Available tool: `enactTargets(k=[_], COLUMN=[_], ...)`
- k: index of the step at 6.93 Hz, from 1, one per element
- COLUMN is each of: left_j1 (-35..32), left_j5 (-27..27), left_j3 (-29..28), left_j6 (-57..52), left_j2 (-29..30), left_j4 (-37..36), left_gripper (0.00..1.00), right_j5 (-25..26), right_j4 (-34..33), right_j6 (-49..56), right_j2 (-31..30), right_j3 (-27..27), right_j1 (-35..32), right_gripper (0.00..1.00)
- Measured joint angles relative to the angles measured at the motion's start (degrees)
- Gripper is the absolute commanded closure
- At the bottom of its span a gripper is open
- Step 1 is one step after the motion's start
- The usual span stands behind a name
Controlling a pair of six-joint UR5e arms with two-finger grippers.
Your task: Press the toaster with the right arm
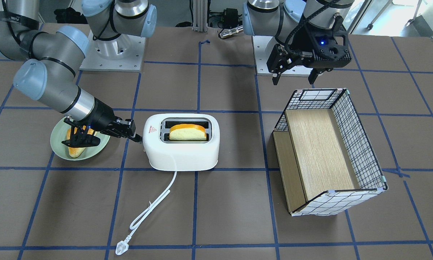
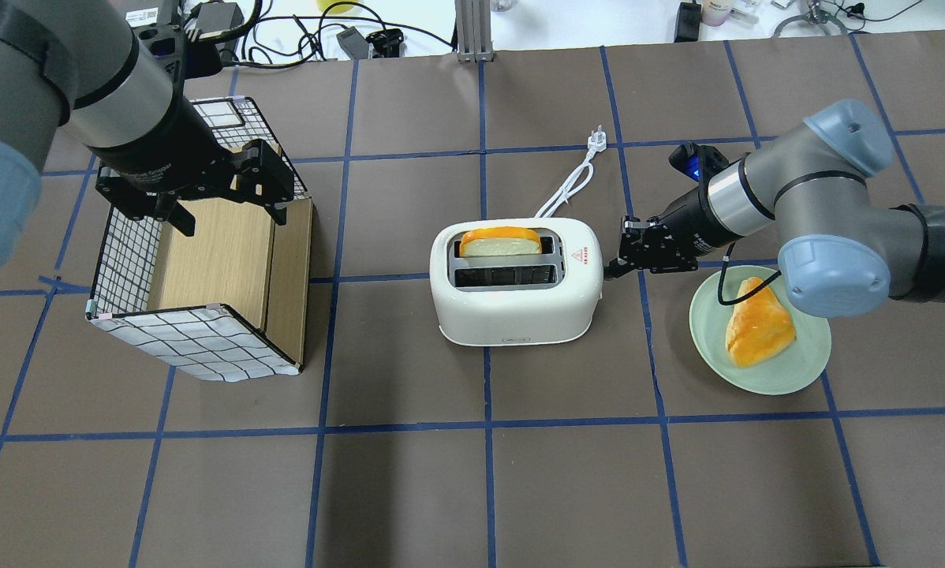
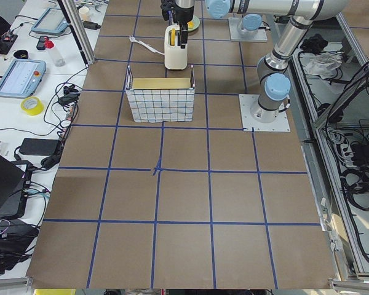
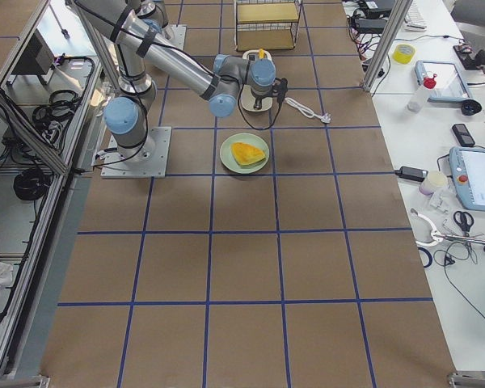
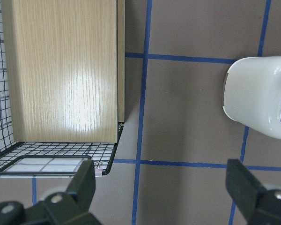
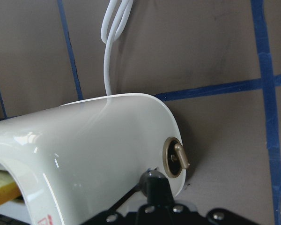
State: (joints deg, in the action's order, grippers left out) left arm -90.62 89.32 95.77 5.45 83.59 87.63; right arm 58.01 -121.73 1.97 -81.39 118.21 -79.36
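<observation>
Right pincer (image 2: 610, 267), fingers pressed together, pokes the end of the toaster (image 2: 516, 315) right by its knob (image 6: 175, 157); left pincer (image 2: 232, 217) hangs spread over the wire basket (image 2: 125, 252).

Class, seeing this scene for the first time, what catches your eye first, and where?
The white toaster at the table's middle, an orange-crusted bread slice standing in one slot. The right gripper, shut, has its tip at the toaster's end, next to a green plate. The left gripper hangs open near a grid-patterned basket.
</observation>
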Motion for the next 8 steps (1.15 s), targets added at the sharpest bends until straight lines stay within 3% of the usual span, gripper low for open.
enactTargets(k=[6, 8], left_j1=[0.0, 0.0], left_j5=[0.0, 0.0], left_j3=[0.0, 0.0], left_j6=[0.0, 0.0], left_j2=[0.0, 0.0], left_j4=[0.0, 0.0], left_gripper=[0.0, 0.0], right_j5=[0.4, 3.5], right_j4=[-1.3, -1.3], right_j6=[-0.5, -3.9], right_j2=[0.2, -0.7], right_j3=[0.5, -0.1], right_j1=[0.0, 0.0], right_gripper=[0.99, 0.0])
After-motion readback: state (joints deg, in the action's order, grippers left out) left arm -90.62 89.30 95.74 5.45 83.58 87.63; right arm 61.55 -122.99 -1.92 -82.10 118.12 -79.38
